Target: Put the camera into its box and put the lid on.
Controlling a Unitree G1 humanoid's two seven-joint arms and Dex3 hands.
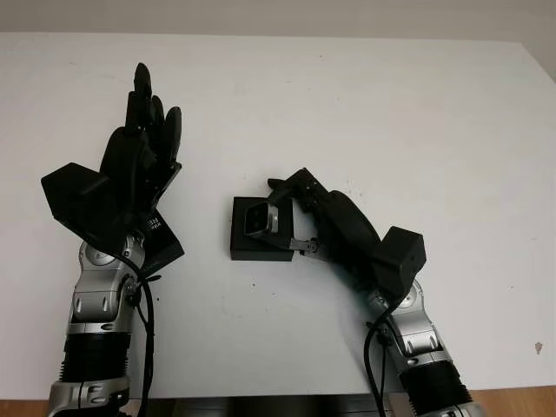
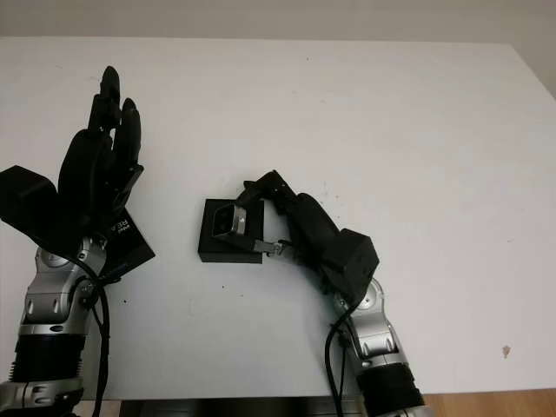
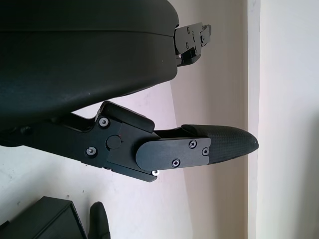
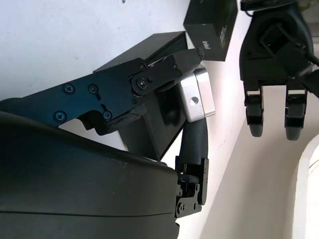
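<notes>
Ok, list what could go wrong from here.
1. The right robot hand holds the camera tilted over the box; it may catch on the rim instead of seating.
2. Its fingers reach over the box and could drag it when letting go.
3. The lid lies under the raised, open left robot hand, which could knock it.

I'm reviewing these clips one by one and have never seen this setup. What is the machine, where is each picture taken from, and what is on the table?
This is a humanoid robot with two arms, each ending in a black three-finger hand. The two wide pictures come from its head camera, looking down at a white table. The two close pictures come from cameras at its wrists.

The right hand grips a small silver camera and holds it over an open black box. The left hand is open, raised above the table's left side. Beneath that arm lies a black lid, apart from the box, not yet put on.
</notes>
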